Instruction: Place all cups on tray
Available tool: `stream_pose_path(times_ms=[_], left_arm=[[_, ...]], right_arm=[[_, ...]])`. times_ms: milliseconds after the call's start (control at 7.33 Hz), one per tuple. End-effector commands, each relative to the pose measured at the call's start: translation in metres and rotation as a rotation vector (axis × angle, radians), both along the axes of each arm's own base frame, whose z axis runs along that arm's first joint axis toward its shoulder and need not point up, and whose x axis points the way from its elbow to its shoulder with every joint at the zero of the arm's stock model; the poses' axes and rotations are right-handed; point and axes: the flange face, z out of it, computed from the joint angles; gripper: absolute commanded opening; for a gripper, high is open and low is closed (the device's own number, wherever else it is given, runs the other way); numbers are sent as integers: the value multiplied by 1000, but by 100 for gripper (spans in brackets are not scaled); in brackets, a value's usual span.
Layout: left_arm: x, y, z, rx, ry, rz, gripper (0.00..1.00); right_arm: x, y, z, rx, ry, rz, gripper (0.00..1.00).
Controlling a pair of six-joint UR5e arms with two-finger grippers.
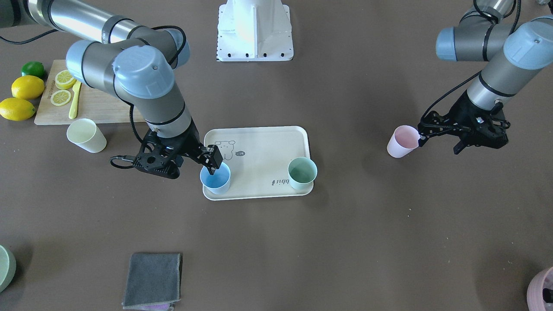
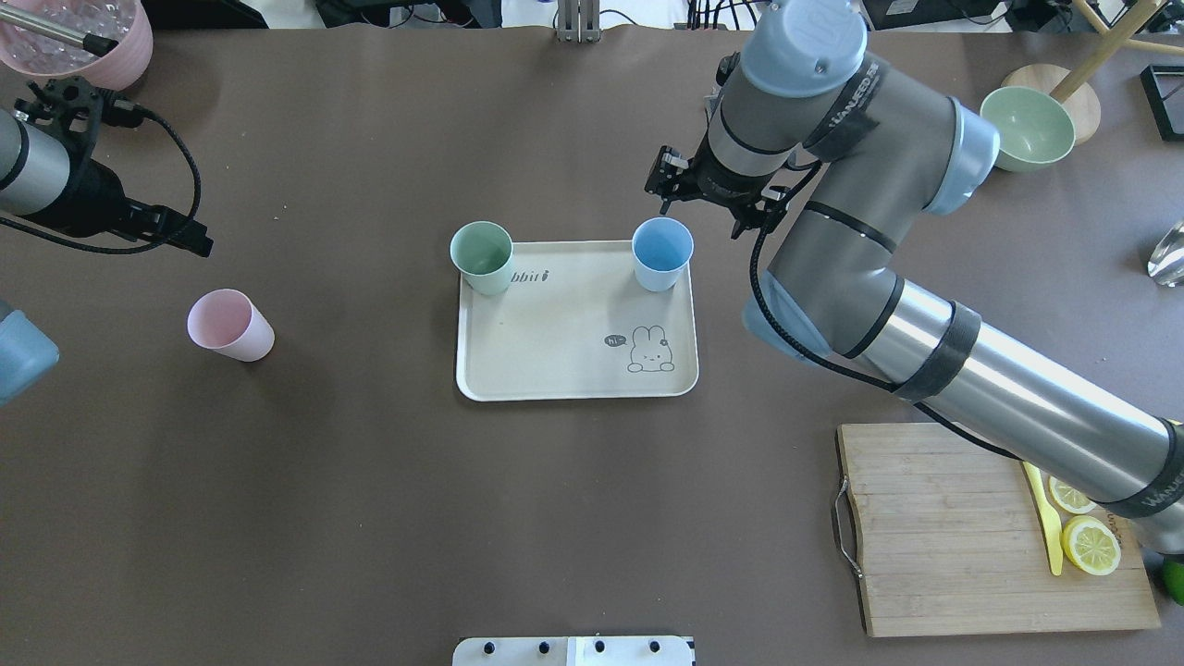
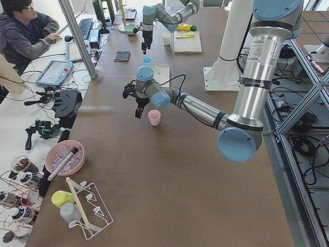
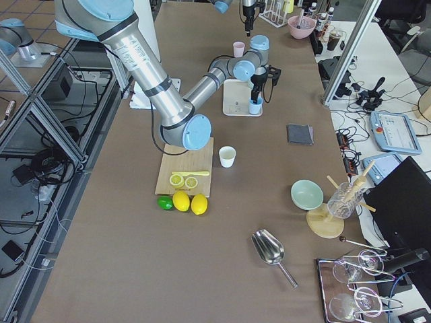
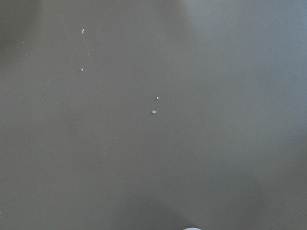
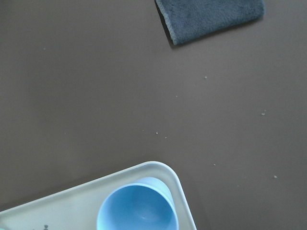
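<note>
The cream tray [image 1: 259, 147] lies mid-table. The mint green cup [image 1: 302, 172] stands upright in one far corner of it and the light blue cup [image 1: 215, 179] in the other. My right gripper [image 1: 214, 163] hangs just above the blue cup's rim, open and empty; its wrist view shows the blue cup [image 6: 136, 206] in the tray corner. The pink cup [image 1: 403, 141] stands on the bare table, with my left gripper [image 1: 422, 131] open right beside it, not holding it. The pale yellow cup [image 1: 86, 135] stands by the cutting board; the right arm hides it in the overhead view.
A wooden cutting board [image 1: 99, 108] holds lemon slices and a yellow knife, with whole lemons [image 1: 21, 97] and a lime beside it. A grey cloth [image 1: 152, 280] lies at the far edge. A green bowl [image 2: 1027, 125] and a pink ribbed pot [image 2: 83, 37] stand at the far corners.
</note>
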Motion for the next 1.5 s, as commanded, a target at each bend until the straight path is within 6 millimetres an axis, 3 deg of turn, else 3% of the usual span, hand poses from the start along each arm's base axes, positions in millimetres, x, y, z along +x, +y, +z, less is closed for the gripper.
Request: stream_pose_path(times_ms=[0, 136, 409, 545, 682, 818, 955, 1091, 1364], left_arm=[[15, 14, 19, -11, -42, 12, 97], [26, 26, 28, -23, -54, 39, 89], [53, 41, 33, -42, -62, 76, 70], [63, 47, 34, -44, -66, 86, 57], [74, 53, 37, -73, -69, 78, 23], [80, 55, 35, -68, -78, 68, 0], [81, 55, 24, -54, -61, 64, 0], [80, 54, 0, -43, -42, 63, 0], [93, 37, -89, -92, -79, 52, 0]], right_arm=[[75, 22, 4, 56, 50, -67, 100], [102, 32, 14, 78, 66, -80, 100], [131, 28, 28, 108, 86, -82, 100], [146, 36, 39, 142, 97, -108, 100], [156, 40, 51, 159, 110, -127, 100], [170, 38, 67, 178, 123, -154, 100], [186, 37, 84, 181, 126, -182, 100], [197, 47, 105, 190, 145, -215, 100], [212, 65, 150, 184, 161, -229, 100]])
